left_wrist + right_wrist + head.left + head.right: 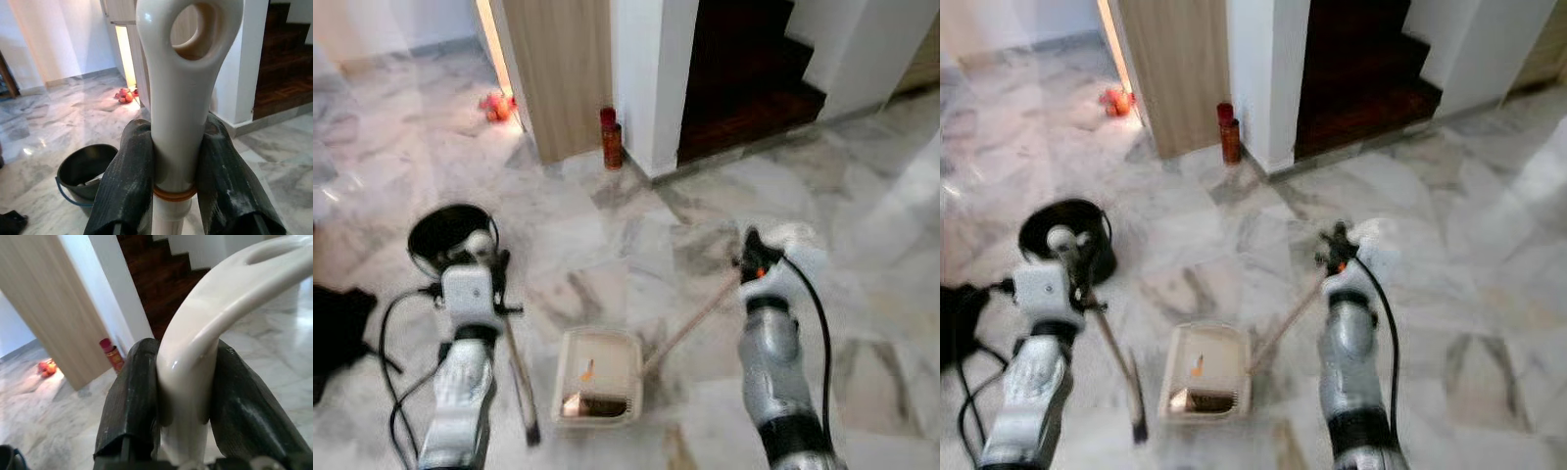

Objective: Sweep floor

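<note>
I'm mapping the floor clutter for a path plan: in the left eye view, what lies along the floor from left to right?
Black bundle → black bucket → broom held in the left claw → cream dustpan → dustpan handle held in the right claw.

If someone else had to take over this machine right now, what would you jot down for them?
Left claw: shut on the cream broom handle; the broom's dark head rests on the marble floor to the left of the dustpan.
Right claw: shut on the dustpan handle, which slants down to the cream dustpan lying on the floor between the arms.
Done: some dark debris and a small orange scrap already sit in the pan.
Left: sweep up any remaining dirt, then probably tip the pan into the black bucket standing ahead on the left.
Note: a red canister stands by the wall corner.
</note>
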Controlling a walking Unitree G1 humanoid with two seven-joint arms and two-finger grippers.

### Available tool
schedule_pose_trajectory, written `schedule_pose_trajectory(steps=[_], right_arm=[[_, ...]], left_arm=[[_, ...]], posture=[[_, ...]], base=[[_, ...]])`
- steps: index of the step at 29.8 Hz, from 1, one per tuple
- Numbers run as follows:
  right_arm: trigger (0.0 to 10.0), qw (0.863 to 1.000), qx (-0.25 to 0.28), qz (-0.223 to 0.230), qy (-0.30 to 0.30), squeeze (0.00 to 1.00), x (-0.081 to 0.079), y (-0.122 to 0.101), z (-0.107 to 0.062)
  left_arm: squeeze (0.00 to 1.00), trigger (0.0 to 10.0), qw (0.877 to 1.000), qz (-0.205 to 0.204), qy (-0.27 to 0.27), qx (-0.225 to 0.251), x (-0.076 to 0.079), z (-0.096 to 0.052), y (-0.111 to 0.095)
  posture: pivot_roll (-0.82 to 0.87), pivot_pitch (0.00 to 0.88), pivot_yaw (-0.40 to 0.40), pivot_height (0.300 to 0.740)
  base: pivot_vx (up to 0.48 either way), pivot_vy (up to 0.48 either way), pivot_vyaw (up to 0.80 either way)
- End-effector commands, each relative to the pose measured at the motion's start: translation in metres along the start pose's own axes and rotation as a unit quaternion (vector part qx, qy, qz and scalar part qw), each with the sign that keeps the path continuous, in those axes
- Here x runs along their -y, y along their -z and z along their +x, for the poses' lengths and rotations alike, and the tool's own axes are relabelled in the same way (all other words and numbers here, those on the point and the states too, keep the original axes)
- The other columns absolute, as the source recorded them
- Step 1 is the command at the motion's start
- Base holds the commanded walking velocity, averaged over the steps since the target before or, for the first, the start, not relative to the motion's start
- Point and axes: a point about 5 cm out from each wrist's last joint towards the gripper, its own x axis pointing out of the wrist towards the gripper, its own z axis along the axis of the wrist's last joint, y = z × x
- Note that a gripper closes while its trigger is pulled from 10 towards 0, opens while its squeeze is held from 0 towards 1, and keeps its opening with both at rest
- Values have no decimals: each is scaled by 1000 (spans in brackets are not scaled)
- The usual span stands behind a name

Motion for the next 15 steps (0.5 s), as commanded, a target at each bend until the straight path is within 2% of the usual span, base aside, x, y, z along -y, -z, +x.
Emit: schedule_pose_trajectory(steps=[1, 7, 12, 15], right_arm=[[10000, 1000, 25, 6, -12, 0, -9, -11, 5], [10000, 999, 17, 8, -27, 0, -13, -8, 3], [10000, 999, 19, 6, -29, 0, -15, -8, 3], [10000, 999, 21, 4, -34, 0, -16, -9, 4]], left_arm=[[0, 10000, 1000, 5, -1, 17, -3, 3, -7], [0, 10000, 1000, -1, 23, 2, 4, 3, -3], [0, 10000, 1000, -1, 22, 3, 5, 3, -3], [0, 10000, 1000, 2, 20, 0, 4, 3, -3]], posture=[[132, 55, 2, 740], [138, 58, 2, 740], [137, 61, 3, 740], [141, 59, 5, 740]], base=[[0, 0, 0], [0, 0, 0], [0, 0, 0], [0, 0, 644]])
